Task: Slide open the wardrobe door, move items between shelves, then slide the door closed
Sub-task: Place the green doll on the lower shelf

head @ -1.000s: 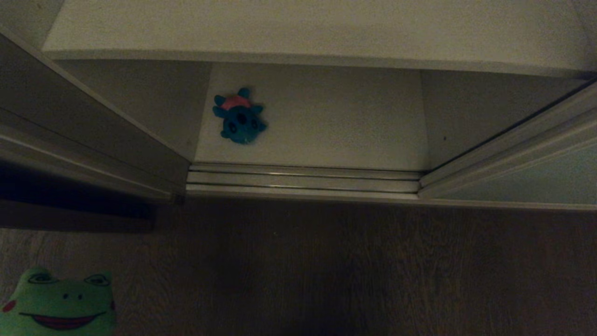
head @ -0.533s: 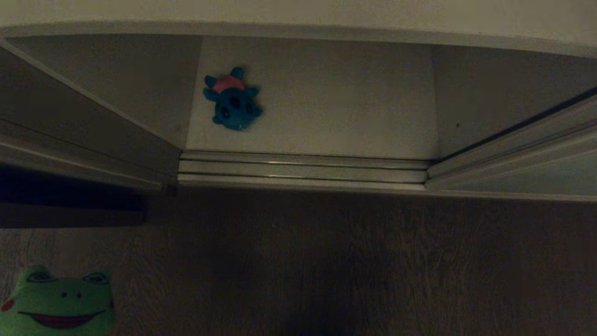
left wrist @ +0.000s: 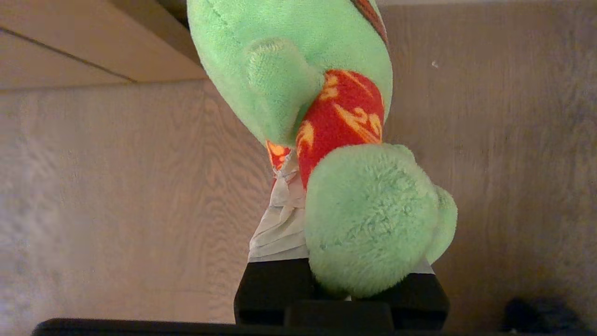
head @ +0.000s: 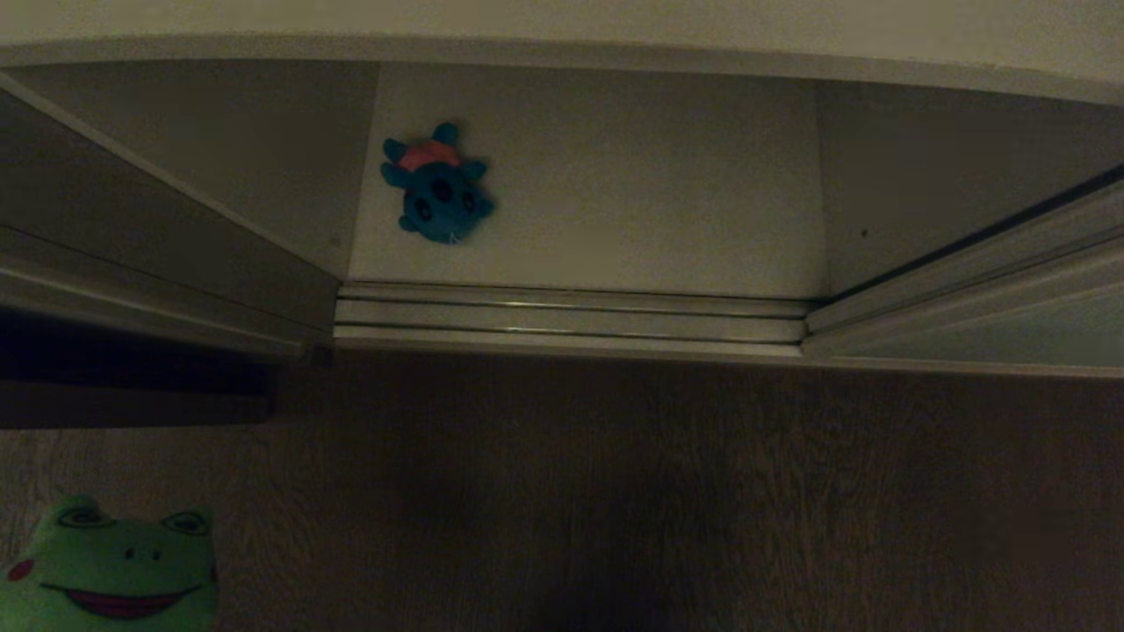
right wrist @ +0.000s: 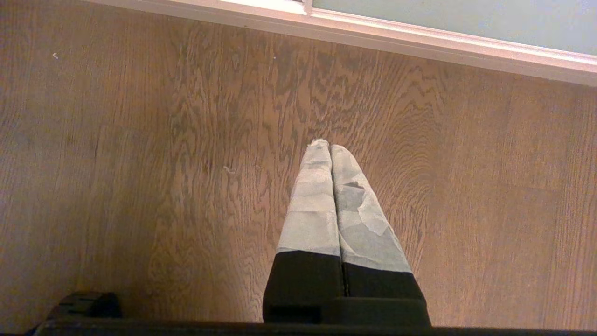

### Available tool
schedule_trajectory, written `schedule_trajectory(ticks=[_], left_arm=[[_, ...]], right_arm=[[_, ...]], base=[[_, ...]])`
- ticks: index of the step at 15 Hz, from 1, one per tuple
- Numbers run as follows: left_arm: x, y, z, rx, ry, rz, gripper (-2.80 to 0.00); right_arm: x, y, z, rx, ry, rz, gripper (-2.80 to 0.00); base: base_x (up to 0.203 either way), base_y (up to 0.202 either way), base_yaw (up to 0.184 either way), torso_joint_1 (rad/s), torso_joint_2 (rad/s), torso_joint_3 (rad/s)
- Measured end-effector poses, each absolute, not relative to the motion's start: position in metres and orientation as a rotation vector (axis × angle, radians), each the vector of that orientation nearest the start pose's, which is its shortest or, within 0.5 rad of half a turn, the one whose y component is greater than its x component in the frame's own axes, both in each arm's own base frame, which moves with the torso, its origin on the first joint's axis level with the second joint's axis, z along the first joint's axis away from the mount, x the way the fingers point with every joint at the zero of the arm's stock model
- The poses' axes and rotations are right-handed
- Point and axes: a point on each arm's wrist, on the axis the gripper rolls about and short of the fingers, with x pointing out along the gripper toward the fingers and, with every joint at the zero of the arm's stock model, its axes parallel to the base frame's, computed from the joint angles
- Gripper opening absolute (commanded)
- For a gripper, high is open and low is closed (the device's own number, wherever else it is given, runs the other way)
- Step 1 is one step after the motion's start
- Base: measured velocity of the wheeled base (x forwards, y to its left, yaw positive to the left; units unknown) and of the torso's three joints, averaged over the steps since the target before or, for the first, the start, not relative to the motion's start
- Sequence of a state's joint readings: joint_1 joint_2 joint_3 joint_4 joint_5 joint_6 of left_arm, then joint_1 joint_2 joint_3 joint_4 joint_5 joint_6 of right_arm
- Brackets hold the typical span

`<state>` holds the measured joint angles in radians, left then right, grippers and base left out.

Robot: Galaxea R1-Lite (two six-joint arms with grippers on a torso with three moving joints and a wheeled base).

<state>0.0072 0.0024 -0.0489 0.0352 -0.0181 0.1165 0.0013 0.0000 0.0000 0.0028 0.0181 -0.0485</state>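
The green frog (left wrist: 298, 70) in its red flowered shirt hangs over the wood floor with my left gripper (left wrist: 336, 200) shut on its lower body; one taped finger (left wrist: 280, 224) shows beside a plush foot. Its grinning face (head: 110, 570) peeks in at the head view's bottom left. The blue creature (head: 436, 184) with a pink top lies on the lowest white shelf (head: 632, 202), towards its left. The wardrobe stands open, the pale grey-green sliding door (head: 1019, 333) pushed to the right. My right gripper (right wrist: 326, 145) is shut and empty above the floor.
The front edge of a higher shelf (head: 562, 54) runs along the top of the head view. Door tracks (head: 571, 320) line the wardrobe's threshold. Dark wood floor (head: 659, 491) lies in front. A wardrobe side panel (head: 158, 246) stands at the left, and the door frame (right wrist: 419, 39) near the right gripper.
The head camera has tilted, so the whole wardrobe slid up in the picture and part of the higher shelf's top went out of view. The frog stays in the left gripper, slightly turned.
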Motion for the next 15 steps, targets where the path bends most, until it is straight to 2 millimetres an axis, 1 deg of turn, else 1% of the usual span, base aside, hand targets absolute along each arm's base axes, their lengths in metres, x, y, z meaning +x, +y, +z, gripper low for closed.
schedule_trajectory(ticks=[1,3,5,6,9,12,15], left_arm=[[-0.030,-0.001,0.097,0.122,-0.033,-0.017,-2.80],[-0.031,-0.002,0.116,0.110,0.003,-0.051,-2.80],[-0.021,-0.003,0.134,0.078,0.077,-0.104,-2.80],[-0.010,-0.003,0.142,0.055,0.132,-0.139,-2.80],[0.033,-0.005,0.158,-0.011,0.296,-0.232,-2.80],[0.087,-0.008,0.166,-0.053,0.420,-0.323,-2.80],[0.144,-0.021,0.171,-0.059,0.483,-0.425,-2.80]], right_arm=[[-0.023,0.000,0.075,-0.048,0.003,0.019,-2.80],[-0.023,0.000,0.075,-0.048,0.002,0.019,-2.80],[-0.023,0.000,0.075,-0.048,0.002,0.019,-2.80],[-0.023,0.000,0.075,-0.048,0.002,0.019,-2.80],[-0.023,0.000,0.075,-0.048,0.002,0.019,-2.80],[-0.023,0.000,0.075,-0.048,0.003,0.019,-2.80],[-0.023,0.000,0.075,-0.048,0.002,0.020,-2.80]], base=[[0.000,0.000,0.000,0.000,0.00,0.000],[0.000,0.000,0.000,0.000,0.00,0.000],[0.000,0.000,0.000,0.000,0.00,0.000],[0.000,0.000,0.000,0.000,0.00,0.000],[0.000,0.000,0.000,0.000,0.00,0.000],[0.000,0.000,0.000,0.000,0.00,0.000],[0.000,0.000,0.000,0.000,0.00,0.000]])
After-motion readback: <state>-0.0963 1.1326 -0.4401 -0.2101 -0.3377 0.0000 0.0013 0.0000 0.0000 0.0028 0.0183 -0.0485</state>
